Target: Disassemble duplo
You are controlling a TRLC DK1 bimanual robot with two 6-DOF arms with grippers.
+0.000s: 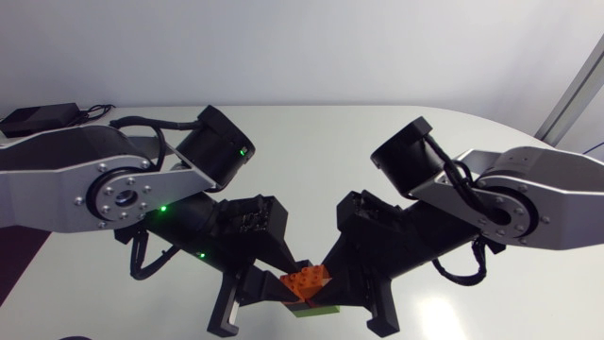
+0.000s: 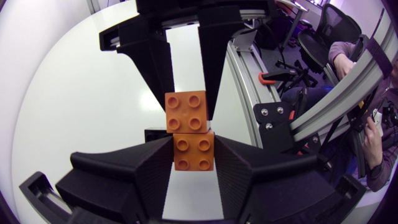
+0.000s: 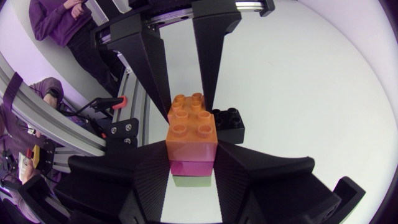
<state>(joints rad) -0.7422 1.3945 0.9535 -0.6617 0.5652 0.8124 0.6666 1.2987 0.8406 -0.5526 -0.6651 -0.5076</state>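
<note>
Left pincer (image 2: 193,152) grips an orange brick (image 2: 194,157); right pincer (image 3: 191,162) grips the orange-topped stack (image 3: 191,134), butted against it head-on; seemingly joined, so each arm should pull straight back.

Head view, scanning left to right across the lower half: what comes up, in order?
left arm → left gripper → duplo stack → right gripper → right arm
</note>
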